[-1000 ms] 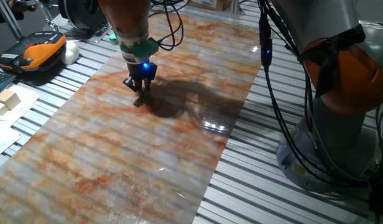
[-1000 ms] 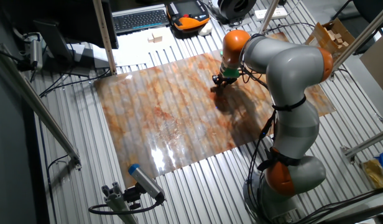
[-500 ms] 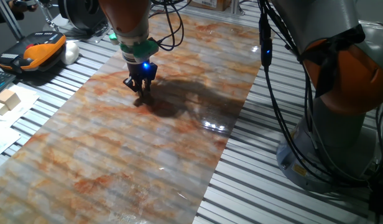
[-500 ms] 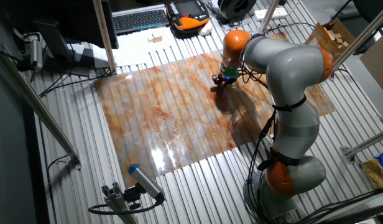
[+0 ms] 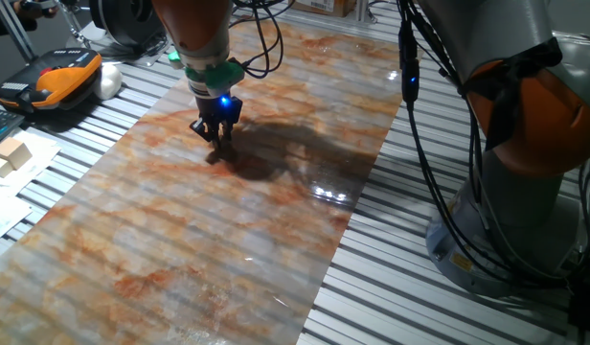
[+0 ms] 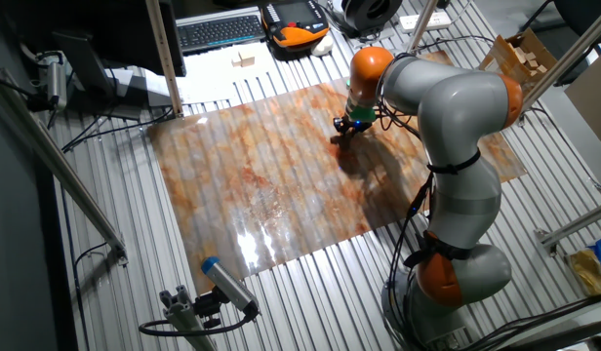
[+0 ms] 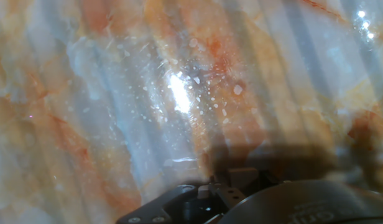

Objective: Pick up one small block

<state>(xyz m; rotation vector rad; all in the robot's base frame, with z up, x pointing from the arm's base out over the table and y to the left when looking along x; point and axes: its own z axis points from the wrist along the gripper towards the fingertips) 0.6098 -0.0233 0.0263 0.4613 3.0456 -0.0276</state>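
One claw (image 5: 216, 144) stands tips-down on the tabletop (image 5: 180, 249) near its far edge, opening and contents indiscernible, small block not visible; judged light, rigid, best pinched across opposite flat faces.

clutter around a marbled orange-and-white sheet (image 5: 228, 230) on a slatted metal table (image 5: 419, 287).

an orange-and-black handheld unit (image 5: 60, 79) lay at the table's far left, with a white mouse (image 5: 108, 81) just beside it. larger pale wooden blocks (image 5: 10, 153) sat on white paper (image 5: 17, 192). in the other fixed view a black keyboard (image 6: 218, 31) lay behind the sheet, and a cardboard box (image 6: 525, 58) of wooden pieces stood at the right.
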